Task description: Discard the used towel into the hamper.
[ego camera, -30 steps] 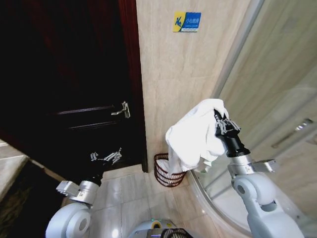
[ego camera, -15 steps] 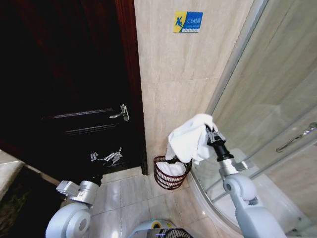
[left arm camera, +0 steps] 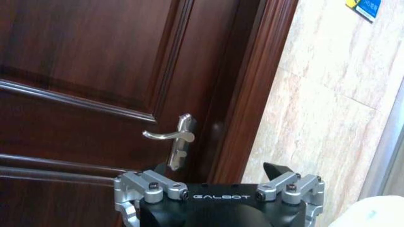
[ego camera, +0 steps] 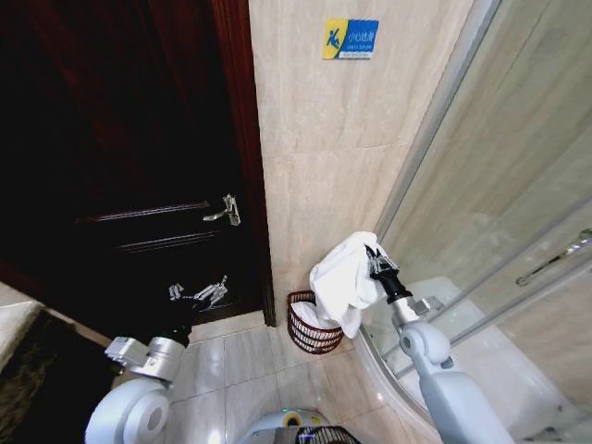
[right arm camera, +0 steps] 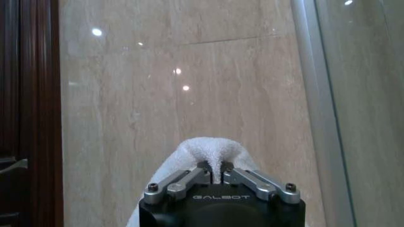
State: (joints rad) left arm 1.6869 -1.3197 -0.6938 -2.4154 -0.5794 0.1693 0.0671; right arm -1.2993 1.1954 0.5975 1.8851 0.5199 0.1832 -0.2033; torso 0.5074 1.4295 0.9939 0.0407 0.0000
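Observation:
A white towel [ego camera: 344, 277] hangs bunched from my right gripper [ego camera: 374, 258], which is shut on its top fold; the right wrist view shows the fingers pinching the towel [right arm camera: 211, 151] in front of the tiled wall. The towel's lower end dangles over the hamper [ego camera: 308, 326], a small dark reddish-brown open-weave basket on the floor against the wall, with white cloth showing inside it. My left gripper [ego camera: 199, 294] is held low in front of the dark door, open and holding nothing; in the left wrist view its fingers [left arm camera: 129, 187] stand apart.
A dark wooden door [ego camera: 120, 157] with a metal lever handle [ego camera: 227, 209] fills the left. A curved glass shower enclosure [ego camera: 499, 213] stands close on the right. A blue and yellow sign [ego camera: 350, 39] is on the beige tiled wall. Glossy floor tiles [ego camera: 240, 361] lie in front of the hamper.
My right arm has carried the towel down and forward toward the wall, until it hangs over the hamper. The left arm has not moved.

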